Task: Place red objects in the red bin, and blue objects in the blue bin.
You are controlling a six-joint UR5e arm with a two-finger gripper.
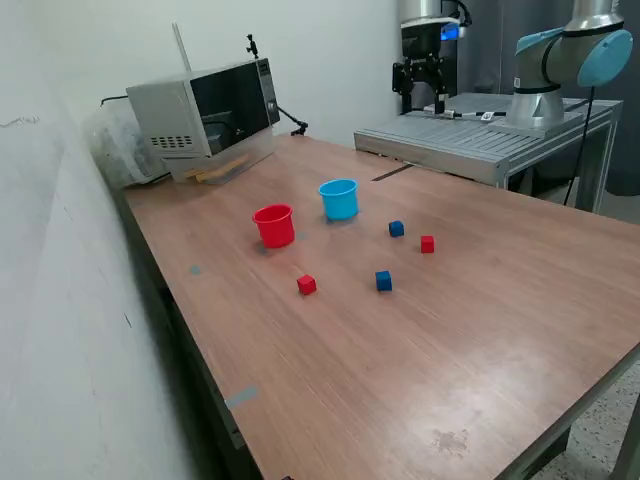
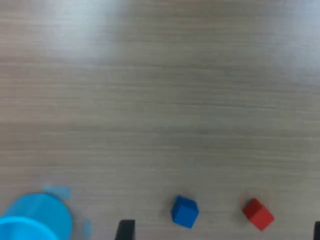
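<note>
All four tiny cubes lie loose mid-bench: the nearer small solid red cube (image 1: 306, 284) sits toward the front edge, below the tapered red plastic cup (image 1: 273, 224). The jaws stand apart, empty; centre squarely over one cube before descending.

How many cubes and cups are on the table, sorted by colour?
Red cubes: 2
Blue cubes: 2
Red cup: 1
Light blue cup: 1
Total: 6, with all four cubes lying on the table outside the cups.
</note>
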